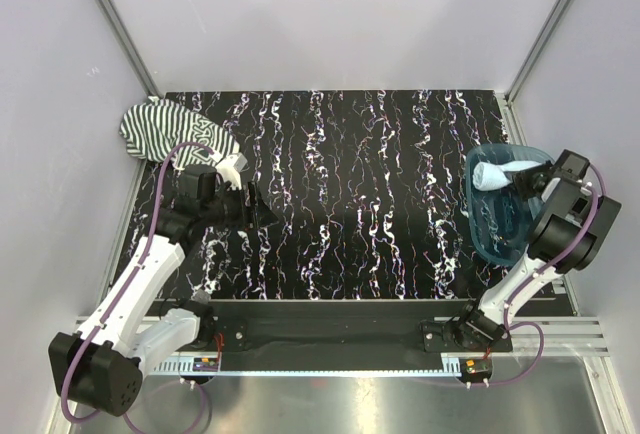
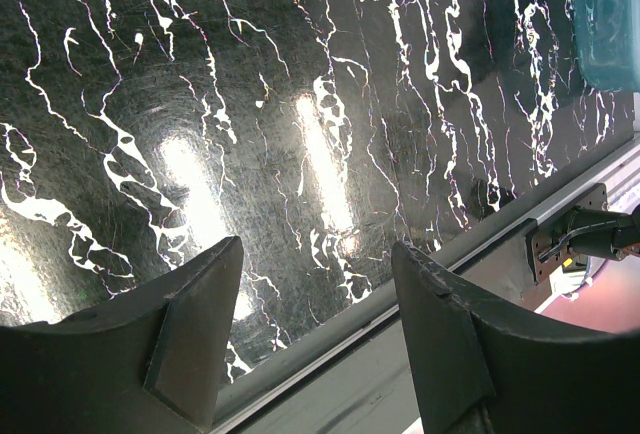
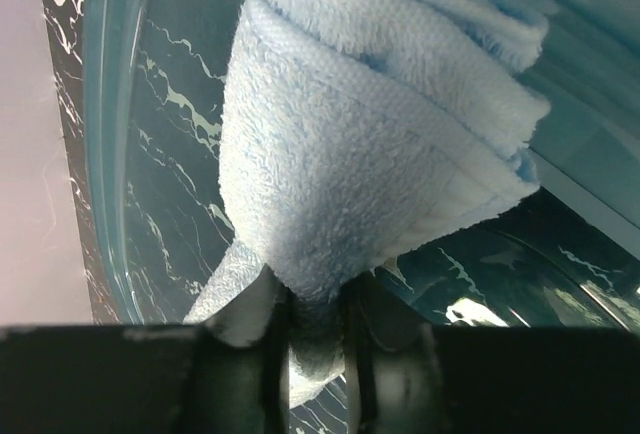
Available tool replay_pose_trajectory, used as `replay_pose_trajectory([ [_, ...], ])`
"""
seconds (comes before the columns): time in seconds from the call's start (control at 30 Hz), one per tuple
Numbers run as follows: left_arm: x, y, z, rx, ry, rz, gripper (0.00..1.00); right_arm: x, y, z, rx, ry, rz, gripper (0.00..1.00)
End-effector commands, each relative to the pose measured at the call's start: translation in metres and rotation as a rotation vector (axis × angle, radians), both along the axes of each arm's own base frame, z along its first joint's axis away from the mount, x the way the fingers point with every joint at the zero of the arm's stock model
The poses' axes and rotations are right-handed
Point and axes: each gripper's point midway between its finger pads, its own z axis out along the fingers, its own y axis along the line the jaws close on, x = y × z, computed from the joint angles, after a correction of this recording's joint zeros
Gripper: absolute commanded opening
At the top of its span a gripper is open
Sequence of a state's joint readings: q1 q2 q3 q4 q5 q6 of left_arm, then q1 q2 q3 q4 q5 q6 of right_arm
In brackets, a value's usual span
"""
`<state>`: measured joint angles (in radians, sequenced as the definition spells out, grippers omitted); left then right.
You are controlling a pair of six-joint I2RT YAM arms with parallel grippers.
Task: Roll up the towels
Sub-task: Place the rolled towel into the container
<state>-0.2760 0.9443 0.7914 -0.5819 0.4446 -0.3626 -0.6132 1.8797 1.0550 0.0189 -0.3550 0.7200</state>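
The pale blue towel (image 1: 497,174), rolled into a bundle, lies at the far end of the translucent blue tray (image 1: 500,239). My right gripper (image 1: 520,179) reaches into the tray from the right. In the right wrist view, a tuft of that towel (image 3: 370,154) is pinched between the narrow jaws of the right gripper (image 3: 315,299). The striped towel (image 1: 165,126) lies crumpled at the table's far left corner. Just in front of it my left gripper (image 1: 262,212) hangs over the black marbled tabletop. Its jaws (image 2: 318,249) stand wide apart with nothing between them.
The tray (image 3: 105,104) sits at the table's right edge, and its corner (image 2: 610,24) shows in the left wrist view. White walls and metal frame posts (image 1: 115,24) close in the table. A metal rail (image 1: 330,329) runs along the near edge by the arm bases.
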Motion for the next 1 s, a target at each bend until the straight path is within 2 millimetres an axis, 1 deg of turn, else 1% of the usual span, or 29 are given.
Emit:
replay_pose_trajectory([
  [0.0, 0.003, -0.003, 0.003, -0.01, -0.026, -0.02, 0.66, -0.023, -0.002, -0.044, -0.015, 0.182, -0.027, 0.25],
  [0.03, 0.003, -0.002, 0.003, -0.009, -0.026, -0.018, 0.66, -0.022, -0.001, -0.043, -0.016, 0.178, -0.023, 0.35],
  [0.1, 0.003, -0.002, 0.003, -0.009, -0.026, -0.018, 0.66, -0.022, 0.0, -0.041, -0.017, 0.176, -0.015, 0.45],
  [0.13, 0.004, -0.002, 0.003, -0.009, -0.026, -0.018, 0.66, -0.023, 0.0, -0.037, -0.023, 0.17, -0.013, 0.48],
  [0.17, 0.003, -0.002, 0.003, -0.009, -0.025, -0.018, 0.66, -0.024, 0.0, -0.035, -0.029, 0.172, -0.016, 0.55],
  [0.2, 0.003, -0.002, 0.003, -0.008, -0.023, -0.018, 0.66, -0.025, -0.001, -0.032, -0.033, 0.168, -0.019, 0.57],
  [0.23, 0.003, -0.002, 0.002, -0.008, -0.023, -0.018, 0.66, -0.024, -0.002, -0.024, -0.046, 0.154, -0.021, 0.61],
  [0.27, 0.004, -0.002, 0.003, -0.008, -0.027, -0.017, 0.66, -0.026, 0.0, -0.021, -0.046, 0.156, -0.021, 0.67],
  [0.37, 0.003, -0.002, 0.003, -0.008, -0.025, -0.017, 0.66, -0.029, -0.002, -0.004, -0.068, 0.149, -0.028, 0.74],
  [0.4, 0.003, -0.002, 0.003, -0.008, -0.027, -0.016, 0.66, -0.03, -0.001, 0.002, -0.078, 0.145, -0.026, 0.81],
  [0.43, 0.004, -0.002, 0.003, -0.008, -0.025, -0.016, 0.66, -0.031, -0.002, 0.013, -0.088, 0.133, -0.028, 0.86],
  [0.5, 0.003, -0.002, 0.004, -0.009, -0.028, -0.017, 0.66, -0.032, -0.002, 0.023, -0.105, 0.127, -0.026, 0.91],
  [0.53, 0.003, -0.002, 0.003, -0.008, -0.028, -0.016, 0.66, -0.034, -0.002, 0.032, -0.116, 0.123, -0.026, 0.93],
  [0.57, 0.003, -0.002, 0.004, -0.009, -0.03, -0.017, 0.66, -0.035, -0.003, 0.035, -0.12, 0.126, -0.027, 0.93],
  [0.63, 0.003, -0.002, 0.004, -0.009, -0.03, -0.017, 0.67, -0.035, -0.001, 0.048, -0.127, 0.111, -0.024, 0.95],
  [0.67, 0.003, -0.002, 0.004, -0.008, -0.028, -0.016, 0.66, -0.035, 0.0, 0.053, -0.133, 0.103, -0.021, 1.0],
  [0.7, 0.003, -0.002, 0.004, -0.008, -0.028, -0.016, 0.66, -0.035, 0.0, 0.058, -0.134, 0.093, -0.021, 1.0],
  [0.73, 0.003, -0.002, 0.003, -0.007, -0.029, -0.015, 0.66, -0.034, 0.0, 0.068, -0.146, 0.076, -0.018, 1.0],
  [0.83, 0.003, -0.002, 0.003, -0.007, -0.023, -0.015, 0.66, -0.03, 0.0, 0.086, -0.154, 0.049, -0.009, 1.0],
  [0.97, 0.004, -0.001, 0.002, -0.002, -0.024, -0.01, 0.66, -0.028, 0.002, 0.103, -0.158, 0.021, 0.005, 1.0],
])
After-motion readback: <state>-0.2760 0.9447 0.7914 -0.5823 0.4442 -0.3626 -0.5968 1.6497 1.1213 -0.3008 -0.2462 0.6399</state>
